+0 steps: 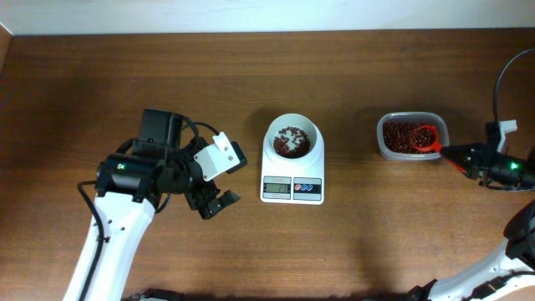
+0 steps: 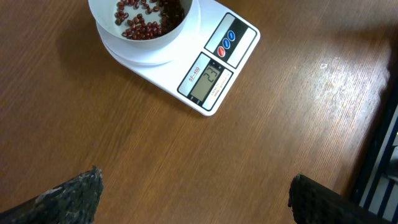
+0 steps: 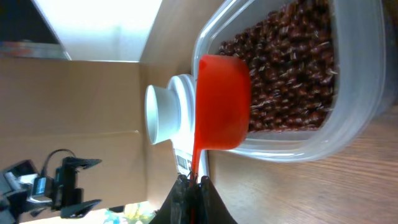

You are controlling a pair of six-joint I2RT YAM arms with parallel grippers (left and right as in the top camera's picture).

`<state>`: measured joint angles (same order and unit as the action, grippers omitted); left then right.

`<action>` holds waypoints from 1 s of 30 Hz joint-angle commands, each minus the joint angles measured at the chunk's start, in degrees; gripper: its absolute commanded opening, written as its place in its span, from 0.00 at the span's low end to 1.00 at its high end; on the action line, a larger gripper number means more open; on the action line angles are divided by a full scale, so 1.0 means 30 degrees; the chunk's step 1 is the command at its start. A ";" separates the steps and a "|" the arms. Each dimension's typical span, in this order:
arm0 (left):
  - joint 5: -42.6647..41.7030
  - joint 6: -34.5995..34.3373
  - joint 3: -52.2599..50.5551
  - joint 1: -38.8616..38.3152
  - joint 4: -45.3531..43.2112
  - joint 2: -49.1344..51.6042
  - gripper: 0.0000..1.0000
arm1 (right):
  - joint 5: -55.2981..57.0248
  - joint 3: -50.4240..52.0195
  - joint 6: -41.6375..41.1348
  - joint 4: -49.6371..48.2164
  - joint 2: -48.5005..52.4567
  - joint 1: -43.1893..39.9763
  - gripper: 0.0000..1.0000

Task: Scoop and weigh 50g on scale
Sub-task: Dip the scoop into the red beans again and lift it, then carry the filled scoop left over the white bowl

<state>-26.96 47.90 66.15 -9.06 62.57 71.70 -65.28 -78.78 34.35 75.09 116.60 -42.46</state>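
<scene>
Orange-red scoop (image 3: pixel 224 106) tight in right pincer (image 3: pixel 193 183) over tub (image 3: pixel 357 130); left pincer (image 2: pixel 196 186) wide, empty.

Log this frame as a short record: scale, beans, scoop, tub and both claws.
scale: white, bowl on top, display facing the robot
beans: thin layer in the scale's bowl
tub: clear, holds many more beans, to the scale's right
scoop: red, its bowl over the tub
left claw: open, empty, beside the scale
right claw: shut on the scoop's handle
</scene>
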 commanded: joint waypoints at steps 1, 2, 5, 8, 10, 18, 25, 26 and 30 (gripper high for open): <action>-0.0051 -0.0233 -0.0146 -0.0051 0.0000 -0.0044 0.99 | 0.0401 0.0022 -0.1020 -0.0466 0.0168 -0.0015 0.04; -0.0051 -0.0233 -0.0146 -0.0058 0.0000 -0.0044 0.99 | -0.0882 0.0022 0.0481 -0.0007 0.0160 -0.0015 0.04; -0.0051 -0.0233 -0.0146 -0.0058 0.0000 -0.0044 0.99 | -0.0306 0.0022 -0.0954 -0.0627 0.0160 -0.0015 0.04; -0.0051 -0.0233 -0.0146 -0.0058 0.0000 -0.0044 0.99 | -0.0750 0.0022 -0.0889 -0.0481 0.0153 -0.0015 0.04; -0.0051 -0.0233 -0.0146 -0.0058 0.0000 -0.0044 0.99 | -0.0743 0.0022 -0.0889 -0.0459 0.0153 -0.0022 0.04; -0.0051 -0.0233 -0.0146 -0.0051 0.0000 -0.0044 0.99 | -0.2025 0.0022 0.0408 0.0758 0.0153 -0.0015 0.04; -0.0051 -0.0233 -0.0146 -0.0058 0.0000 -0.0044 0.99 | -0.2215 0.0022 0.1632 0.2346 0.0153 0.0189 0.04; -0.0051 -0.0233 -0.0146 -0.0051 0.0000 -0.0044 0.99 | -0.2572 0.0022 0.2222 0.2798 0.0153 0.0364 0.04; -0.0051 -0.0233 -0.0146 -0.0058 0.0000 -0.0044 0.99 | -0.3351 0.0022 0.2987 0.3555 0.0153 0.1239 0.04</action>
<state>-26.96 47.92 66.15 -9.04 62.57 71.70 -71.48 -78.74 39.66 85.21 116.60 -41.08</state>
